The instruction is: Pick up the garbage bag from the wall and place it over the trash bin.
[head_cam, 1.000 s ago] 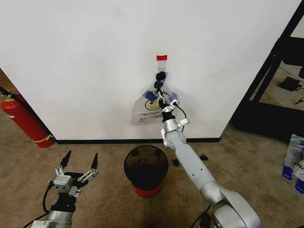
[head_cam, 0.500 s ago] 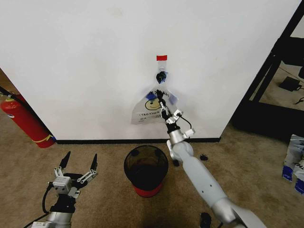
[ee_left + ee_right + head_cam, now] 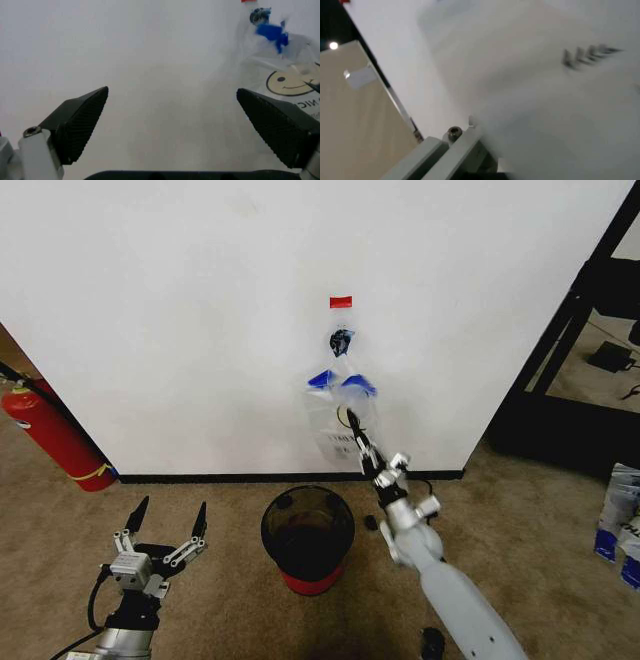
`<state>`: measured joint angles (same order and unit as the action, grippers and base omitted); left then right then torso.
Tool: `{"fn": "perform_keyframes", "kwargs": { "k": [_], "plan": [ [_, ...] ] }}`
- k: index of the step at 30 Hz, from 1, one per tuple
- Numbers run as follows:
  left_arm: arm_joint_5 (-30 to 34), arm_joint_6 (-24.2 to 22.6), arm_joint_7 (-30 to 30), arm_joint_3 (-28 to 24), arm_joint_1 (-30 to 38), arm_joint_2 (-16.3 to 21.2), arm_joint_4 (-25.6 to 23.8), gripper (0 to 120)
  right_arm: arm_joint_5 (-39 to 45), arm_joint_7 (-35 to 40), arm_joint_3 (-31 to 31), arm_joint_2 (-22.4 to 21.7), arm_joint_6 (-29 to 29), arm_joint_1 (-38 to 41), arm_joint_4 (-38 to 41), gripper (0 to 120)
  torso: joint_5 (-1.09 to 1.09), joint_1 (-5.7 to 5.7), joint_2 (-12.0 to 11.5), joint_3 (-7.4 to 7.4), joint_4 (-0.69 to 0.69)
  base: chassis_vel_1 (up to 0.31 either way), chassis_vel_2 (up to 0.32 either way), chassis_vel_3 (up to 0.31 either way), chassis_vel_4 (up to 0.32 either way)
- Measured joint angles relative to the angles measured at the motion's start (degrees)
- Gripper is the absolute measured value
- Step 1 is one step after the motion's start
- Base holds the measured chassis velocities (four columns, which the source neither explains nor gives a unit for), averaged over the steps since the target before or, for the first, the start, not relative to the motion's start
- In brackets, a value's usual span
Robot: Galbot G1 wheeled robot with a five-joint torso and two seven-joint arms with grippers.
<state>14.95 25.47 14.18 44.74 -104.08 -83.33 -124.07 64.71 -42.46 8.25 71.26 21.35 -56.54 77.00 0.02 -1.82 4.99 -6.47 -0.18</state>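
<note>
The bag (image 3: 342,420) hangs on the wall (image 3: 180,320), at 12 o'clock above the bin (image 3: 307,535). The right gripper (image 3: 352,418) pinches its thin, limp, slippery film mid-body; the handles near the hook look a safer hold. The left gripper (image 3: 168,520) waits, spread wide and empty.

Garbage bag (image 3: 340,415) against wall (image 3: 200,310), above trash bin (image 3: 307,535).

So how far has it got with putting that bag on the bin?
Partway. The right gripper is shut on the garbage bag, which looks off the hook on the wall but hangs just below it. Left to do: carry it down and fit it over the trash bin. The left gripper waits open, low beside the bin.
</note>
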Motion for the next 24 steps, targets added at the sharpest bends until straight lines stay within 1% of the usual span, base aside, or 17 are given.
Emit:
{"fn": "perform_keyframes", "kwargs": {
  "k": [4,8,14,15,20,24],
  "plan": [
    [-0.09,0.21,-0.01,-0.24,-0.11,-0.07,-0.20,100,-1.32,-4.05,1.71,-2.08,-0.39,-3.02,0.49,0,0.00,0.00,0.00,0.00,0.00,0.000,0.000,0.000,0.000],
    [-0.30,0.25,0.01,-0.45,-0.14,-0.15,-0.34,100,-2.19,-6.58,2.82,-3.10,-0.96,-4.47,0.70,0,-0.01,0.00,0.00,0.00,0.00,0.000,0.000,0.000,0.000],
    [-0.42,0.03,0.03,-0.54,0.02,0.21,-0.80,100,-3.98,-14.87,5.41,-5.34,-2.95,-7.60,1.39,0,-0.01,0.00,0.00,0.00,0.01,0.000,0.000,0.000,0.000],
    [-0.42,0.03,0.03,-0.54,0.02,0.21,-0.80,100,-3.98,-14.87,5.41,-5.34,-2.95,-7.60,1.39,0,-0.01,0.00,0.00,0.00,0.01,0.000,0.000,0.000,0.000],
    [-0.44,-0.01,0.04,-0.53,-0.11,0.37,-0.83,100,-5.92,-19.99,7.10,-5.90,-4.04,-8.43,0.02,0,0.00,0.00,0.00,0.00,0.01,0.000,0.000,0.000,0.000],
    [-0.39,0.03,0.02,-0.37,-0.29,0.61,-0.97,100,-5.90,-21.11,7.67,-5.95,-4.46,-8.65,-1.00,0,0.00,0.00,0.00,0.00,0.01,0.000,0.000,0.000,0.000]
  ]
}}
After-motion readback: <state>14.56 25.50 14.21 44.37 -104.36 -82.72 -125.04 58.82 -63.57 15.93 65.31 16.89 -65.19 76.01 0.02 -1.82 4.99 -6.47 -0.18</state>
